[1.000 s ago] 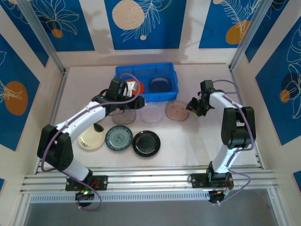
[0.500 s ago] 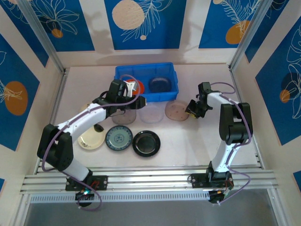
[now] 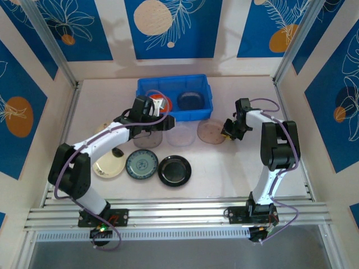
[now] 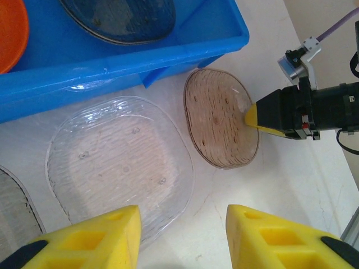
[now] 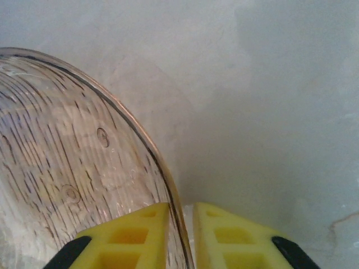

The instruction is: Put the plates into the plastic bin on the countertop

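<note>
1. Right wrist view: the right gripper [image 5: 180, 212] is closing on the rim of the brown plate [image 5: 67, 162], laid beside the blue bin [image 4: 112, 64] toward the far edge of the countertop [image 5: 269, 84].
2. The rim should be seated deeply before lifting.
3. The left gripper [image 4: 182, 216] is seen open, empty.

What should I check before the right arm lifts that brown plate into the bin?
1. Brown plate rim between the right jaws: ok, the rim sits in their gap.
2. Right jaws clamped tight: cannot tell, a thin gap shows on each side of the rim.
3. Bare spot in the bin: cannot tell, an orange plate and a dark plate lie inside.
4. Left jaws out of the way: ok, probably. They hang open over the clear plate, by the bin's front left.
</note>
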`<state>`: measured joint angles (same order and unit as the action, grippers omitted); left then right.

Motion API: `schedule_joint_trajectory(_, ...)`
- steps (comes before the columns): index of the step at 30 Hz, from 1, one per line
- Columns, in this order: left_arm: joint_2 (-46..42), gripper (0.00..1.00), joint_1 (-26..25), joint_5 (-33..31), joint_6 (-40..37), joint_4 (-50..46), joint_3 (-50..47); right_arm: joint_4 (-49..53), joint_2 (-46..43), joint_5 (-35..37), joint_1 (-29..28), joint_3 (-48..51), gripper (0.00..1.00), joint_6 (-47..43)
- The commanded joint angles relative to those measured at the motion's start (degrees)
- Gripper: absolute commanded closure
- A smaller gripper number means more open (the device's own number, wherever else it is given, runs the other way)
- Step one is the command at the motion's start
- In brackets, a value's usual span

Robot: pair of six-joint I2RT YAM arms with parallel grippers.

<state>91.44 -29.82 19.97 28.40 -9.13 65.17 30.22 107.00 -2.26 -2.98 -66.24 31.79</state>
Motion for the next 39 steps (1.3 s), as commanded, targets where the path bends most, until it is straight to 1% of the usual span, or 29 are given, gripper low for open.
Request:
schedule_joint_trajectory(1, 0.7, 0.56, -0.2, 1.6, 0.0, 1.1, 0.3, -0.5, 1.3, -1.6, -0.1, 0.6, 0.84, 0.6)
schedule_joint_trajectory(5, 1.2, 0.56, -0.2, 1.9, 0.0, 1.3, 0.3, -0.9, 1.2, -1.6, -0.1, 1.2, 0.87, 0.8)
schedule_joint_trajectory(8, 1.4, 0.56, -0.2, 2.1, -0.2, 1.5, 0.5, -1.1, 0.8, -1.6, 0.1, 1.7, 0.94, 0.8)
schedule_joint_trajectory(12, 1.8, 0.56, -0.2, 2.3, -0.5, 0.8, 1.2, -0.6, -0.7, -1.3, 0.6, 2.6, 1.0, 0.4)
schedule_joint_trajectory(14, 1.9, 0.56, -0.2, 2.4, -0.7, 0.6, 1.4, 0.2, -2.0, -1.0, 0.7, 3.1, 1.0, 0.1)
schedule_joint_trajectory(18, 1.8, 0.56, -0.2, 2.9, -1.2, -0.1, 2.0, 4.0, -6.7, 0.4, 0.7, 4.2, 1.0, -1.6)
schedule_joint_trajectory(22, 1.4, 0.56, -0.2, 3.7, -2.1, -0.8, 2.9, 6.5, -15.3, 0.2, 0.4, 6.3, 1.0, -2.7)
schedule_joint_trajectory(25, 1.7, 0.56, -0.2, 4.7, -2.1, -0.9, 3.8, 8.6, -20.3, -0.1, -2.0, 5.9, 1.0, -3.9)
schedule_joint_trajectory(28, 2.3, 0.56, -0.3, 5.6, -2.1, -0.4, 4.6, 11.0, -22.6, 0.4, -5.2, 3.7, 1.0, -4.5)
schedule_joint_trajectory(33, 3.4, 0.56, -0.3, 6.4, -2.1, 0.2, 5.1, 11.5, -23.7, -1.3, -9.7, 0.0, 1.0, -4.1)
schedule_joint_trajectory(39, 3.9, 0.56, -0.6, 6.9, -2.0, 0.0, 5.0, 10.8, -22.9, -3.4, -14.3, -4.2, 1.0, -4.4)
